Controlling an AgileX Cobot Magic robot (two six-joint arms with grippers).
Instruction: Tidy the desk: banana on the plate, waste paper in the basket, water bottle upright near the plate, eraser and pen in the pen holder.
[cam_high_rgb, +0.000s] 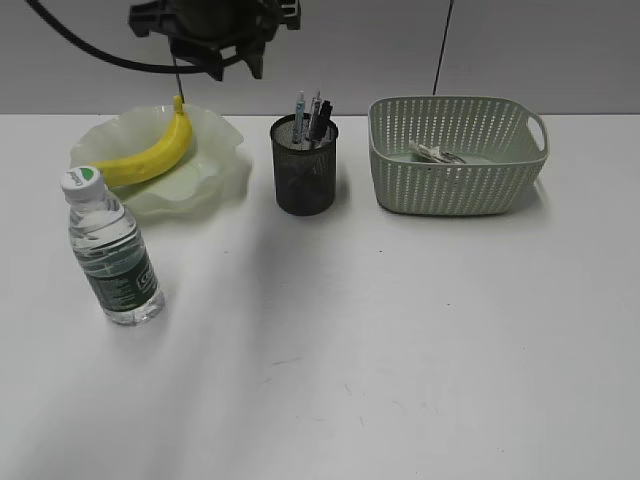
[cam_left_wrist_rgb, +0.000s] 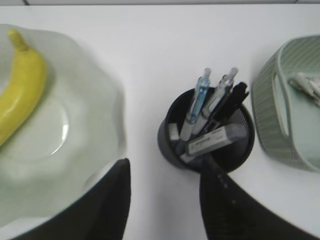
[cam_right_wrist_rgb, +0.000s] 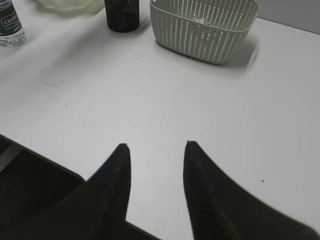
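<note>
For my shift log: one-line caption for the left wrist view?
Open left gripper above pen holder holding pens and eraser; banana on plate.

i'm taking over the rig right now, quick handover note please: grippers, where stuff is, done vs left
Left gripper: open, empty, hovering above the pen holder.
Right gripper: open, empty, over bare desk near the front edge.
Banana lies on the plate.
Waste paper is in the basket.
Bottle stands upright just in front of the plate.
Pens and eraser are in the holder.
Done: every item looks placed.
Left: nothing obvious, probably only pulling the arms back.
</note>
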